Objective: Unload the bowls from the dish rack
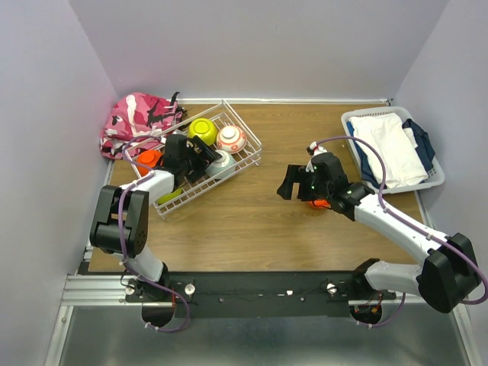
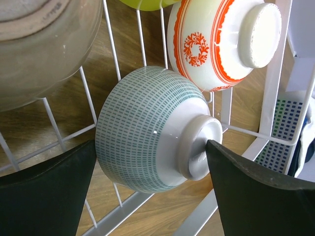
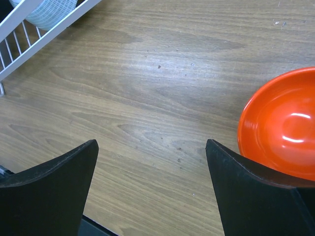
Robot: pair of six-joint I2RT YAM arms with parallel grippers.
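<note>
Left fingers (image 2: 44, 191) spread astride teal bowl (image 2: 147, 132) (in dish rack (image 2: 274, 73)); right fingers (image 3: 44, 191) spread over table (image 3: 147, 98).

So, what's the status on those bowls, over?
Left pincer open, straddling the teal-patterned bowl in the dish rack. Right pincer open, empty, beside orange bowl on table. Red-patterned bowl close by.

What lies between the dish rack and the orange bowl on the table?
Only bare table shows between the dish rack and orange bowl, in the right wrist view.

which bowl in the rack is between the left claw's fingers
The pale teal bowl with green dashes, lying on its side; the red-patterned white bowl sits beyond it.
</note>
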